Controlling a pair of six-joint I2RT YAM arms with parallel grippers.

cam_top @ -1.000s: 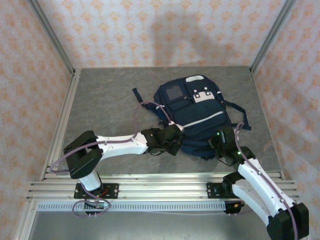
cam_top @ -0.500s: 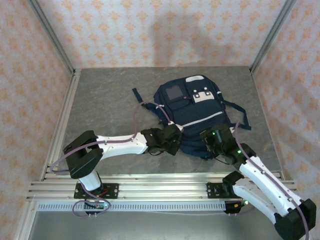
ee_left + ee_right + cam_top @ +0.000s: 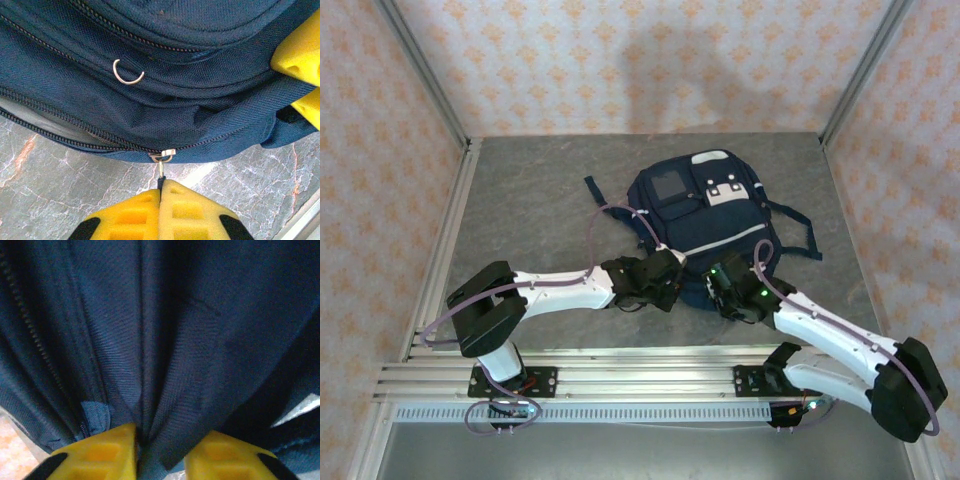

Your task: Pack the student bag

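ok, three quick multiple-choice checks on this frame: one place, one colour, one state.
1. Where does the left gripper sit?
A) at the near edge of the student bag
B) at its far top handle
C) at a strap on its far side

2. What colour are the gripper fingers?
A) black
B) yellow
C) red

3. What is the right gripper doing?
A) hanging open, touching nothing
B) holding a pencil
C) pinching a fold of the bag's fabric

Answers:
1 A: the left wrist view has its closed fingers on the zipper pull along the bag's near edge.
2 B: both wrist views show yellow fingers.
3 C: navy fabric is bunched between its fingers.
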